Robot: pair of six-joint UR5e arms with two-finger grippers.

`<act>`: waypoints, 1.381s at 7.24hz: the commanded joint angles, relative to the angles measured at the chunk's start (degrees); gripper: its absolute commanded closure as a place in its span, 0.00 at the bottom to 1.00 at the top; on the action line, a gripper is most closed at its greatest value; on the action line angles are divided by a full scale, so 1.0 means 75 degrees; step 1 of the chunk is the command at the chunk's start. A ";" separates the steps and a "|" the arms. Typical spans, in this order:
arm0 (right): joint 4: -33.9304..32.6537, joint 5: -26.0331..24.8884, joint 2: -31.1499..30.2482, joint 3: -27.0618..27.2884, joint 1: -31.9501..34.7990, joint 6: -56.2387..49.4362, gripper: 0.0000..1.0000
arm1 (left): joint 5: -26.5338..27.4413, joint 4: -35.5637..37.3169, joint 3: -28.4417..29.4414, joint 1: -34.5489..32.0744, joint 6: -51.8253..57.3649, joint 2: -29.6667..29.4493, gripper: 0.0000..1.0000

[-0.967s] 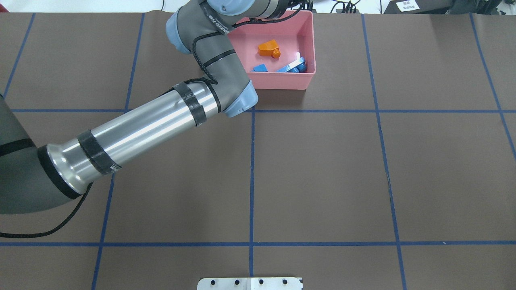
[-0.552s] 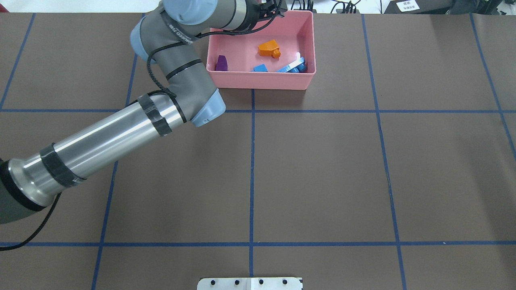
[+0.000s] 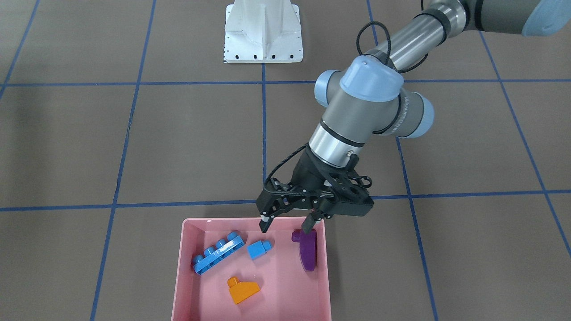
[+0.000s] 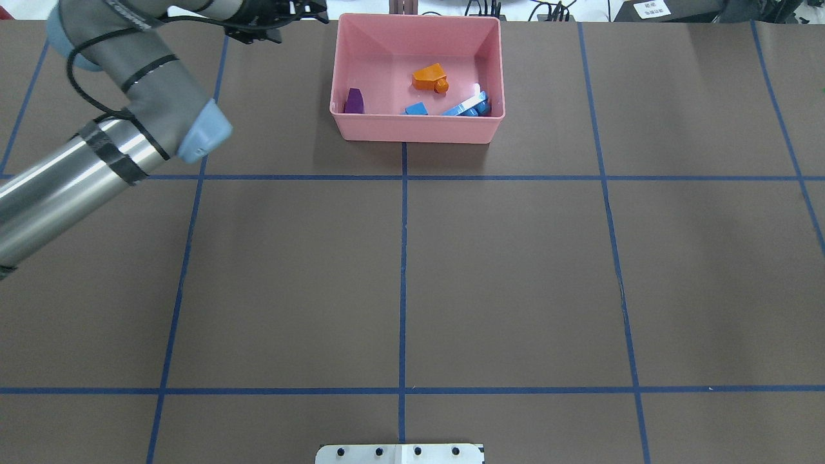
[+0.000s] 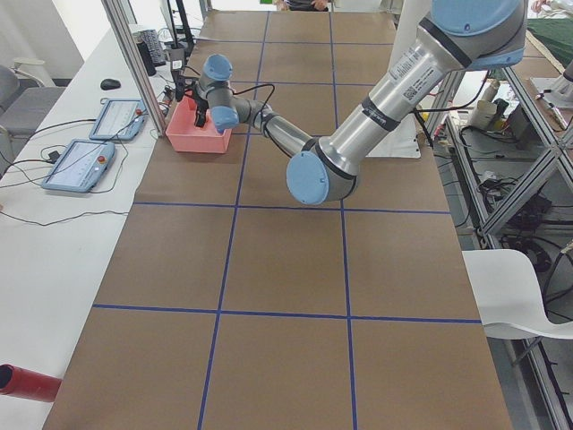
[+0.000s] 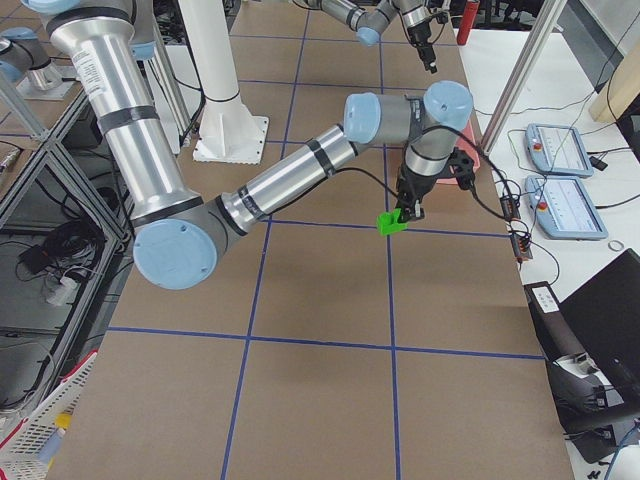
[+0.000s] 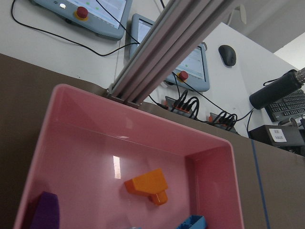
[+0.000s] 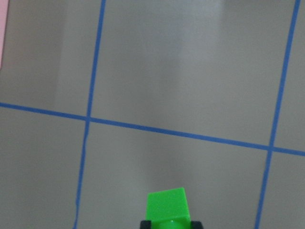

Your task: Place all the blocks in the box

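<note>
Right gripper (image 8: pixel 169 223) is pinching the green two-stud brick (image 8: pixel 167 204) by one end only, with most of the brick sticking out past the fingertips. It is hanging over bare brown mat (image 8: pixel 190 71). The pink box (image 3: pixel 281 278) is off ahead and to one side of it, showing only as a sliver at the wrist view's edge.

Left gripper (image 3: pixel 286 227) is standing wide, holding nothing. The front view is putting it over the box's robot-side rim, with the purple curved brick (image 3: pixel 307 250) lying right under one fingertip. The overhead view is putting it beside the box, so the exact spot is unclear. Also lying in the box, beyond that gripper: small blue cube (image 3: pixel 258 249), long blue four-stud bar (image 3: pixel 218 254), orange sloped brick (image 3: pixel 243 290).

Risks, as I'm judging them:
- The shallow pinch is leaving the green brick free to twist or slip on a quick swing, dropping it on the mat short of the box.
- Letting go too early or too high is risking a bounce off the wall or off the bricks inside.
- Both arms are working around one box, so the right one coming in while the left is near is risking a clash.
- A low left fingertip is risking catching the rim or the purple brick and shoving the box.
</note>
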 commanded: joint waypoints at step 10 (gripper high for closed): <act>0.7813 -0.2617 0.4869 -0.6190 -0.3863 0.7702 0.02 | 0.0094 -0.0029 -0.1751 -0.2392 0.5776 0.6399 0.00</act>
